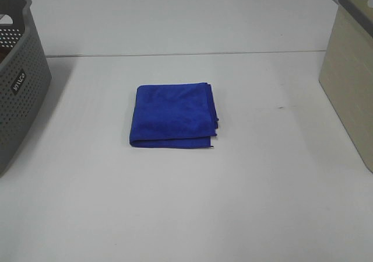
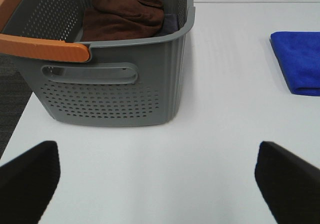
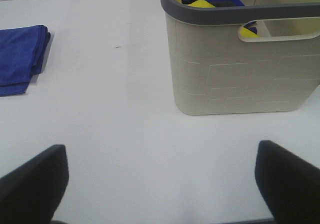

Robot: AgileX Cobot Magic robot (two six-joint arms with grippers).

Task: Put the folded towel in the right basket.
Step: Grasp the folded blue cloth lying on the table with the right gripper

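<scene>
Towel (image 1: 173, 115) folded on counter (image 1: 175, 215) centre, beige basket (image 1: 349, 81) well apart at right, both arms' jaws spread, empty.

left pincer (image 2: 159, 186): only its two fingers (image 2: 27, 184) show, one in each lower corner of the frame
left finger colour: matt black all over, plain, with no marking to be read
left finger shape: broad blunt blocks with softly rounded upper corners, cut off by the frame's edges
right pincer (image 3: 160, 184): two fingers (image 3: 290, 181) of the same make, in the lower corners of its frame
right finger colour: the same plain matt black
right finger shape: wide slabs, tops slanting, corners rounded
</scene>
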